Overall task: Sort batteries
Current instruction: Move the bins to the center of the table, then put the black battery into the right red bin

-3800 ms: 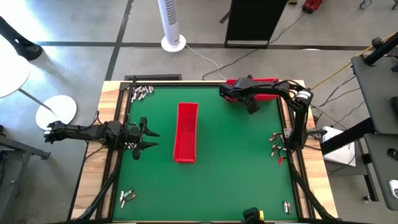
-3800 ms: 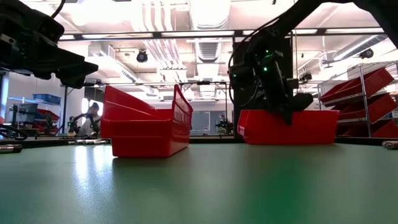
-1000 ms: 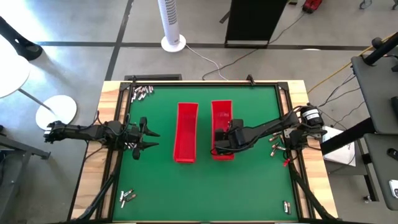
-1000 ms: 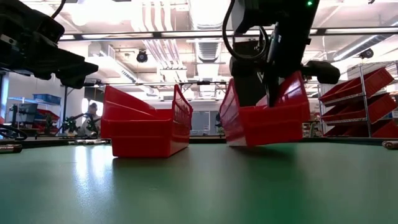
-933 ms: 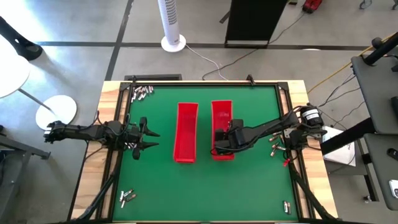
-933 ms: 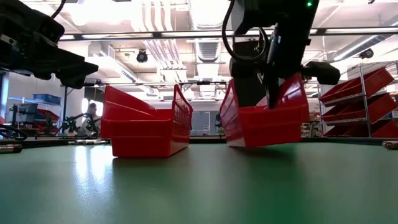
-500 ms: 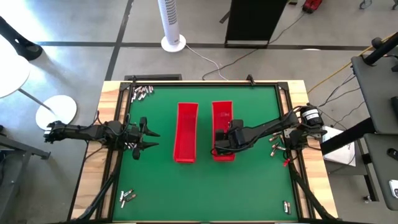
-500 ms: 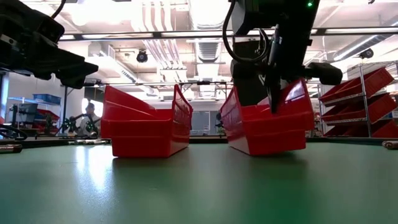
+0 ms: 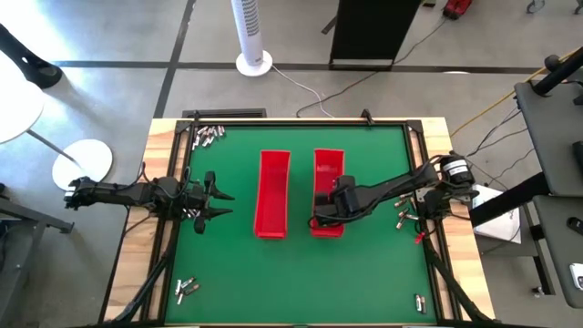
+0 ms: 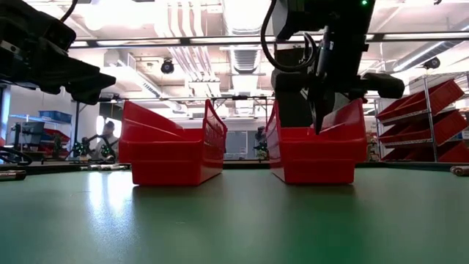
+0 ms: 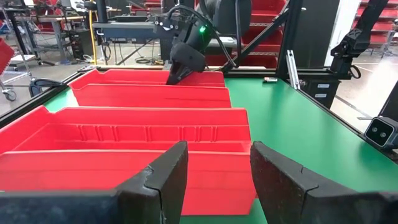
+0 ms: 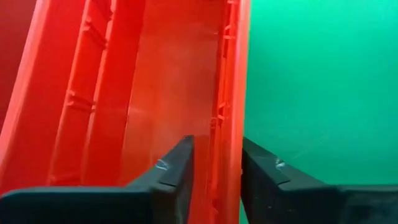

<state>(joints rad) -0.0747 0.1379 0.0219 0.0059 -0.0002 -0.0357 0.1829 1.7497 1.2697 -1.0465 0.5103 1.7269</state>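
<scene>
Red tray (image 9: 328,187) wall sits between the right gripper's (image 12: 214,163) slightly parted fingers; left gripper (image 9: 217,202) waits open

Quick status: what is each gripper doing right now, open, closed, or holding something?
Left gripper: open, holding nothing, waiting at the table's left edge.
Right gripper: fingers straddle the side wall of the right red tray; loosening, cannot tell if it grips.

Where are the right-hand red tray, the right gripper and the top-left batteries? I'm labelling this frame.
right-hand red tray (image 9: 329,161): high view, bare inner floor near its far end.
right gripper (image 12: 214,165): right wrist view, astride the tray's side wall.
top-left batteries (image 9: 209,135): high view, middle of the cluster.
</scene>
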